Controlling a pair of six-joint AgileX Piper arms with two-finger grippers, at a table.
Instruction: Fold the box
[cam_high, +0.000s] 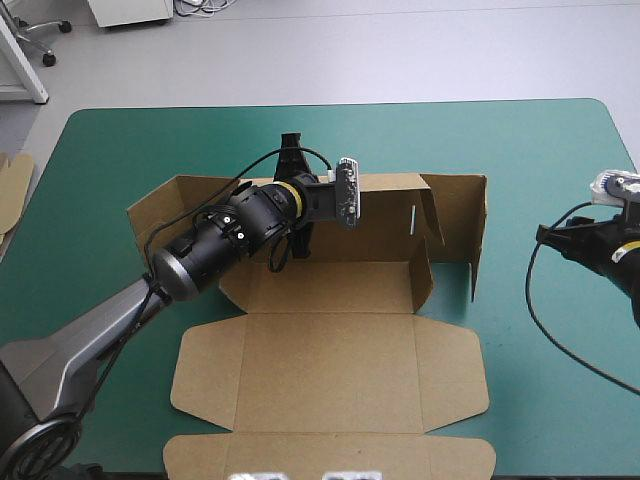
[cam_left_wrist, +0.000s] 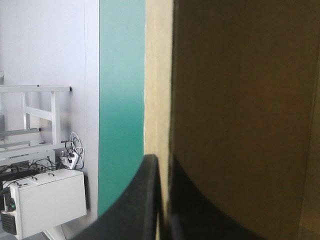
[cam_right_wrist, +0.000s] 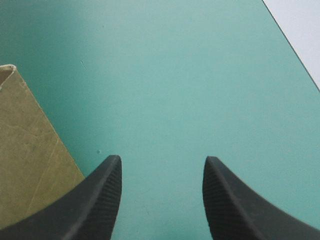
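The table (cam_high: 540, 170), its teal-green cover smooth and matt, fills the high view. The box (cam_high: 330, 370) lies at its centre. It is a cut sheet of brown board, with base and lid panels flat toward the lower middle. The back wall stands across the upper middle, and a side wall is upright at the right with a tab angled inward.

The board looks light and thin, stiff across each panel but ready to hinge at the scored creases. A flap should swing with little force and may spring back if let go. It is probably best held by a free edge near a crease, not mid-panel, where it could buckle.

The left gripper (cam_left_wrist: 163, 167) pinches the back wall's top edge, its black fingers all but closed with the sheet between them. The right gripper (cam_right_wrist: 162, 165), at the right edge of the high view, is about half open over bare cover, with a box corner beside one finger.
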